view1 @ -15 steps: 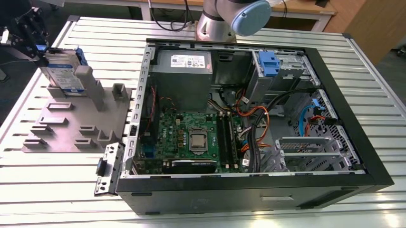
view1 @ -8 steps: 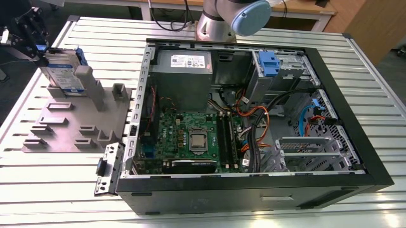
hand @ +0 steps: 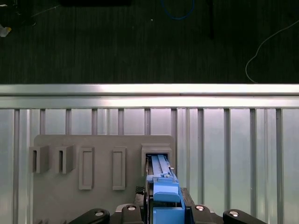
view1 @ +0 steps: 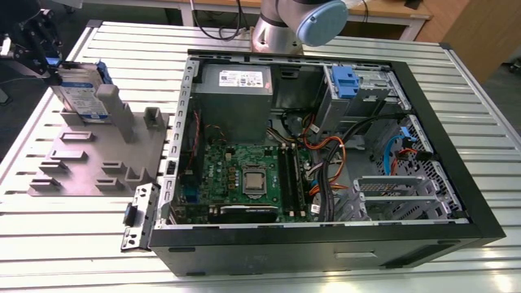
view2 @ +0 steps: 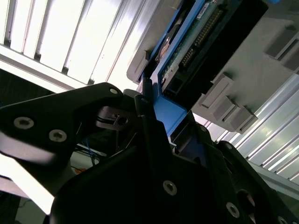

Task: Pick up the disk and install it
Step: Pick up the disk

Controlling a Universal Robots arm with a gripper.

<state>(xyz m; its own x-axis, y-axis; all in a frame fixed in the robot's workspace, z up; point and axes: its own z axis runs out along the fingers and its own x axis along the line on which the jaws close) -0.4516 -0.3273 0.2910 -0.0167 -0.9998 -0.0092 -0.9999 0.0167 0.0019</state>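
Pinching the blue frame of the disk (view1: 82, 91), the black gripper (view1: 49, 61) sits at the exterior view's far left. In the second wrist view the gripper (view2: 166, 123) has a finger pressed on each side of that blue frame. The disk stands up on its edge in a slot of the grey stand (view1: 89, 162). The stand lies flat on the metal table (view1: 73, 244). Just beside the stand, toward the exterior view's right, is the open black computer case (view1: 456, 207). Inside it, going the same way, are the grey power box (view1: 236, 104) with the green board (view1: 244, 177) near it, then a bunch of wires (view1: 326, 152), then a small blue latch (view1: 345, 82) in the far corner. The arm's base (view1: 281, 27) stands on the table behind the case.
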